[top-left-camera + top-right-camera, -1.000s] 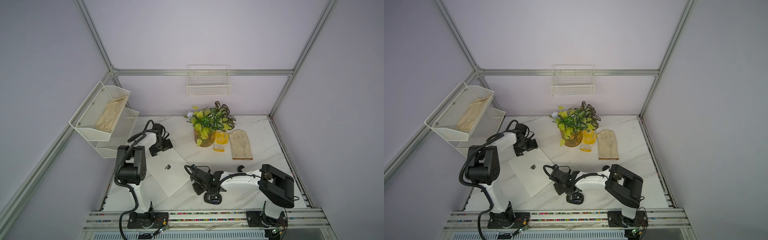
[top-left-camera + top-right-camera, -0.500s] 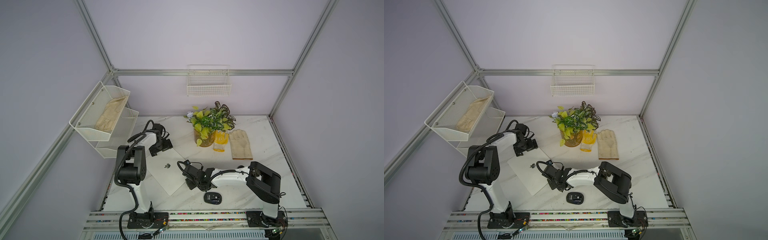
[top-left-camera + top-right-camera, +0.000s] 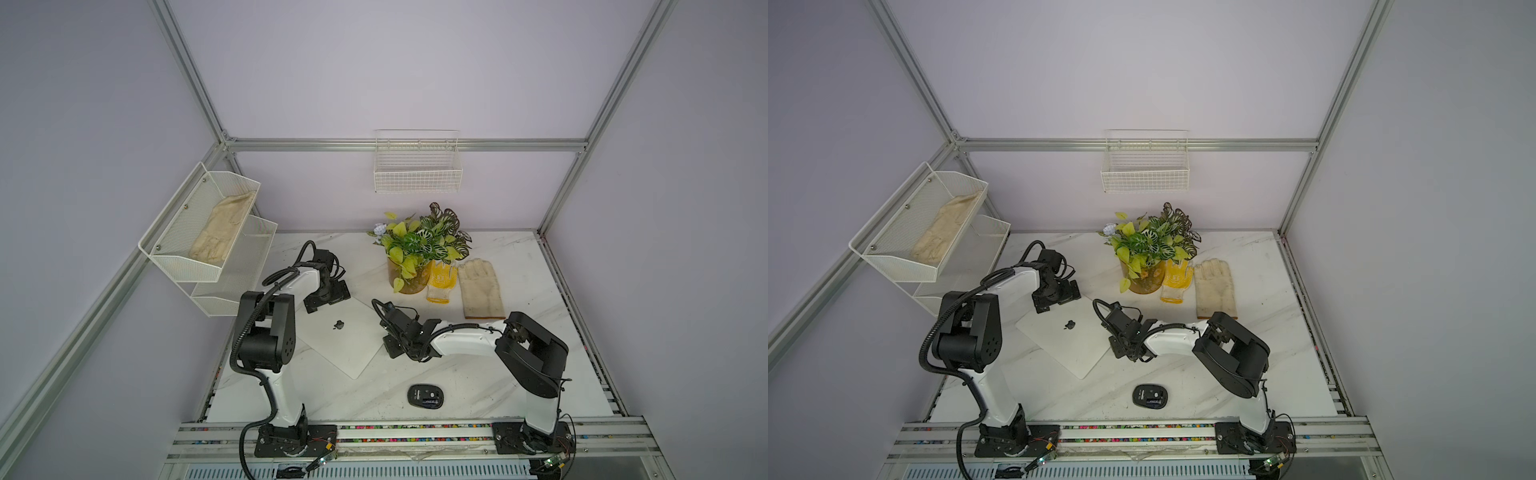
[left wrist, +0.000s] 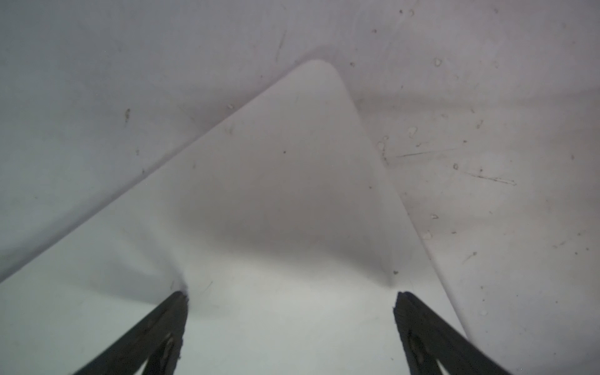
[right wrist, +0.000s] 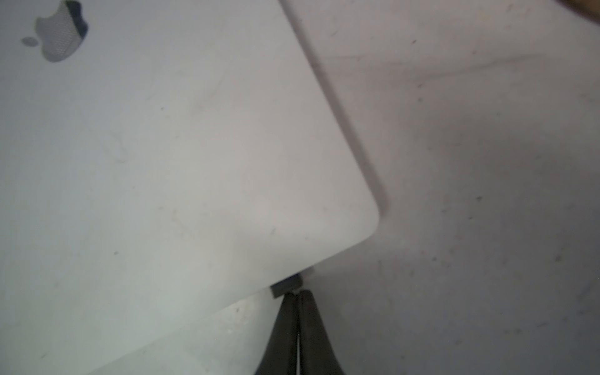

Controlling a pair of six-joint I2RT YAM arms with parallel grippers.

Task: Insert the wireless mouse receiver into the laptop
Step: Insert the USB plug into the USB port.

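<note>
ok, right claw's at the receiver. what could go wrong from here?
1. The shut right claw meets the receiver at one end, not its middle: a push may slip off or cock the plug.
2. The left claw is open over the laptop corner, clamping nothing, so the laptop could slide.

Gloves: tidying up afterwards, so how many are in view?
3: pale glove in the rack, yellow glove by the plant, beige glove beside it. None seems hidden.
</note>
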